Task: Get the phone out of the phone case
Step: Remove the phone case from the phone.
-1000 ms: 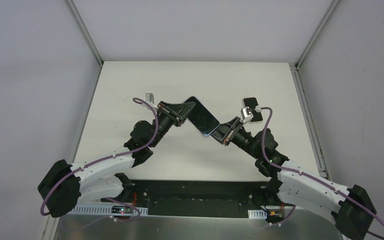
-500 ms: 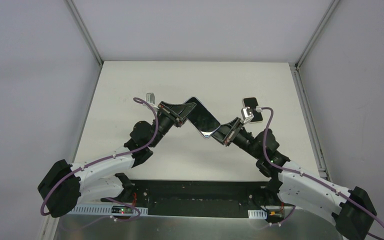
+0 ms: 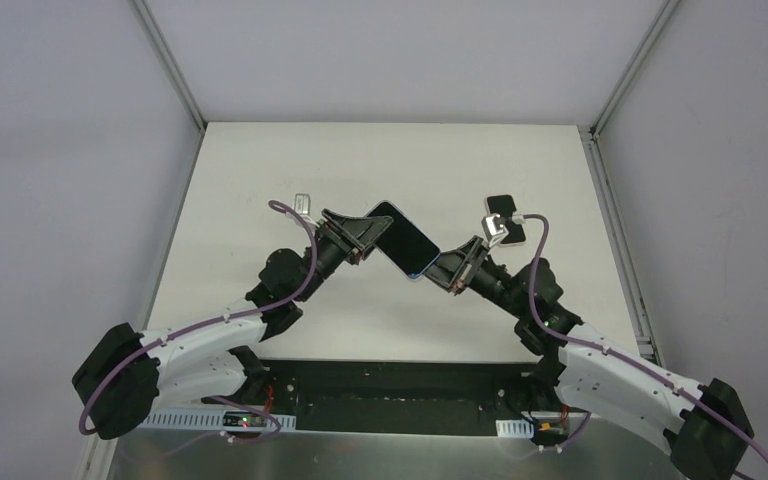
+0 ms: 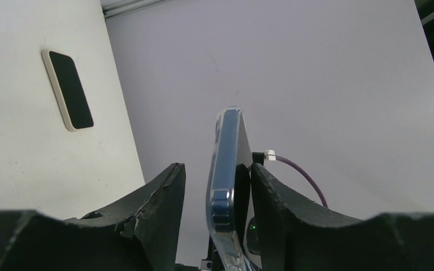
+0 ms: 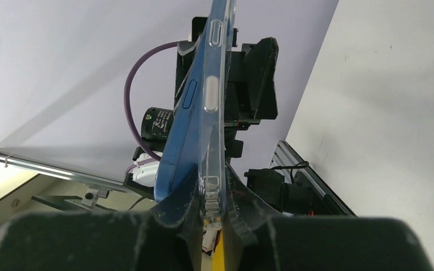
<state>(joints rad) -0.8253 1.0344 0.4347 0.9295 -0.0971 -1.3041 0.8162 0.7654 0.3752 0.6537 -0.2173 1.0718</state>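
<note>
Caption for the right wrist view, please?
Right gripper shut on the clear case, seen edge-on, blue phone alongside it.

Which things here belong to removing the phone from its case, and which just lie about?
Job in hand: phone, phone case, left gripper, right gripper.
Lying about: second phone, flat on the table.

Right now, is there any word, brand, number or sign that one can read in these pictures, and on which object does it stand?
Motor label on the far arm, right wrist view: white print, too blurred to read.
Phone and clear phone case: no text visible.
Second phone lying on the table: dark screen, no text.
Nothing readable anywhere.
</note>
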